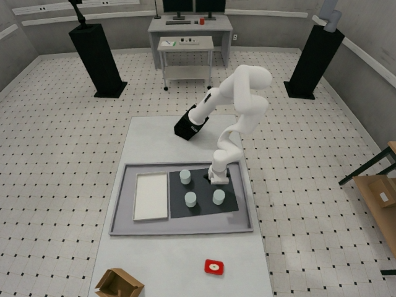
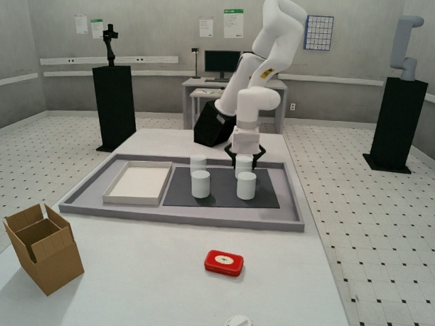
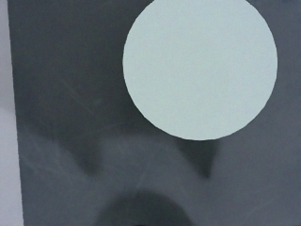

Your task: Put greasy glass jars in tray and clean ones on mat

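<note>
Four identical pale jars stand upright on the dark mat: a back-left jar, a front-left jar, a front-right jar and a back-right jar, hidden under the hand in the top view. My gripper is open, low over the back-right jar, with one finger on each side of it as seen in the exterior view. The wrist view shows one jar top and finger shadows, no fingers. The cream tray is empty. Grease cannot be seen.
A low-walled grey surround encloses mat and tray. In front of it lie a red tin and an open cardboard box. A white round object shows at the bottom edge of the exterior view.
</note>
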Controlling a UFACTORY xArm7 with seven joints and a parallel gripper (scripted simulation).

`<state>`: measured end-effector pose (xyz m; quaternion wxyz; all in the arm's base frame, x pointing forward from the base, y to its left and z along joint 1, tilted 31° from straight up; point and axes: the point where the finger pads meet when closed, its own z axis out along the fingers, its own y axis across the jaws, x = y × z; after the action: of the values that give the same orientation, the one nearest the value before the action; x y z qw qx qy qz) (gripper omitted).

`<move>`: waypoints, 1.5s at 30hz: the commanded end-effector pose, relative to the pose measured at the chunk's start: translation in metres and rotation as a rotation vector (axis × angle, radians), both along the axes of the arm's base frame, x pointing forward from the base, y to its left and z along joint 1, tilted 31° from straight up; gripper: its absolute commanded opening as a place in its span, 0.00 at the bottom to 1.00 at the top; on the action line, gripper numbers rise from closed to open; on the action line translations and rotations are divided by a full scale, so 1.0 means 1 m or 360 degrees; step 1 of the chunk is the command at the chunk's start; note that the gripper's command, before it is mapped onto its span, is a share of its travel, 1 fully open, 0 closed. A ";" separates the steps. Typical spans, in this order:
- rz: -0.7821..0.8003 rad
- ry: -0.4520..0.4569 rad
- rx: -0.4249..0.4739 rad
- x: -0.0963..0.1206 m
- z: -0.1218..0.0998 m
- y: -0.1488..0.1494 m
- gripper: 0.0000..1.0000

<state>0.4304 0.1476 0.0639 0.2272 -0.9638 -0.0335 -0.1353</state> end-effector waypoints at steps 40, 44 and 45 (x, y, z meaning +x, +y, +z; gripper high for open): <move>-0.0003 -0.0004 0.0000 -0.026 0.039 -0.084 1.00; -0.0003 -0.0004 0.0000 -0.031 0.023 -0.112 1.00; -0.0003 -0.0004 0.0000 -0.033 0.019 -0.119 1.00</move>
<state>0.4006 0.0549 0.0960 0.2248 -0.9646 -0.0328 -0.1338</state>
